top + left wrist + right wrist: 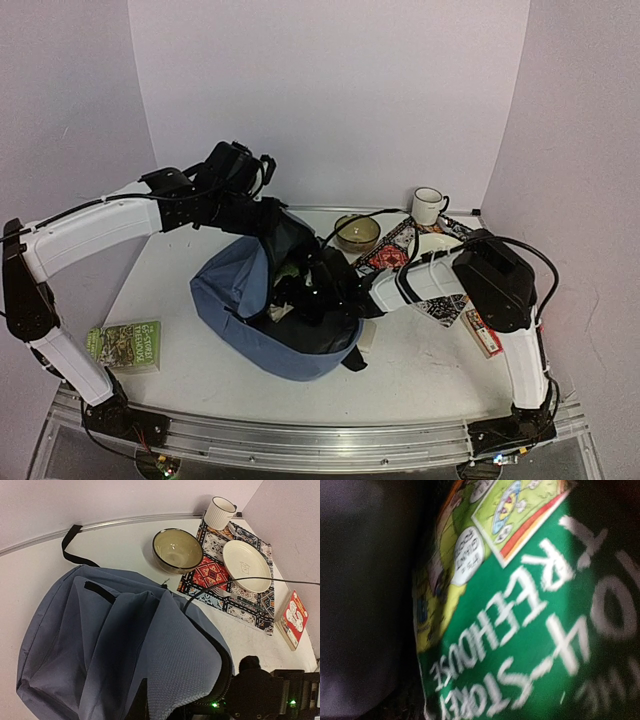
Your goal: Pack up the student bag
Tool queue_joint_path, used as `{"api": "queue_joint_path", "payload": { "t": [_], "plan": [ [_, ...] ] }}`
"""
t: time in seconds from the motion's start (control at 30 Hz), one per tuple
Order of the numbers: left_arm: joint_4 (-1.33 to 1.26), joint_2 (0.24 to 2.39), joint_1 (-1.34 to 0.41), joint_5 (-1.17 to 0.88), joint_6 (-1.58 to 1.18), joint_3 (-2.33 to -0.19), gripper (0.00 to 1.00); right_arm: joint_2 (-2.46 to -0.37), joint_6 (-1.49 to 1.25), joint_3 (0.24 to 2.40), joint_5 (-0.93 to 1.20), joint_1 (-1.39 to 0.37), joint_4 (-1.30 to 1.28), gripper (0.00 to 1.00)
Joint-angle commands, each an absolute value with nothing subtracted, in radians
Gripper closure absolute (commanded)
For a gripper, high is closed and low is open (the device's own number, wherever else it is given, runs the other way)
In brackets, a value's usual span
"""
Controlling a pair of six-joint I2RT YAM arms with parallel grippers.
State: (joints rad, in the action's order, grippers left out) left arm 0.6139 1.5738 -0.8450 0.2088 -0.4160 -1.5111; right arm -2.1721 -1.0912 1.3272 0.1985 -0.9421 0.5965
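Now, top view, student bag: lies at the middle of the frame on the white table, slate-blue, with its dark mouth gaping toward the right.
Top view, left gripper: sits above the bag at upper centre-left, clamped on the raised rim of its opening.
Top view, right gripper: reaches into the mouth from the right; its fingers are buried in the dark, so I cannot tell whether they are spread or closed.
Top view, surroundings: a green paperback lies flat at lower left, well apart from the bag. A red booklet lies at the right, beside the right arm.
Left wrist view, student bag: its folded fabric fills the lower left and rises toward the lens; a black strap trails off at upper left.
Left wrist view, dishes: at upper right lies a patterned mat with a plate on it. A bowl overlaps its left edge, and a ribbed mug stands at its top corner.
Right wrist view, Treehouse book: a blurred green cover with white lettering and cartoon panels fills the centre and right; darkness surrounds it.
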Motion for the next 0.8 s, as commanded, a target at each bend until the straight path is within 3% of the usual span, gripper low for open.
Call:
{"api": "queue_joint_path", "payload": {
  "t": [0.0, 0.33, 0.77],
  "plan": [
    [0.526, 1.553, -0.806, 0.257, -0.397, -1.504, 1.0, -2.057, -1.044, 1.279, 0.216, -0.938, 0.533, 0.12],
    [0.518, 1.61, -0.715, 0.291, -0.378, -1.435, 0.99, -1.879, -0.941, 1.132, 0.191, -0.939, 0.52, 0.03],
    [0.516, 1.835, -0.641, 0.471, -0.318, -1.481, 0.79, -1.649, -0.752, 1.004, 0.077, -0.939, 0.464, 0.02]
  ]
}}
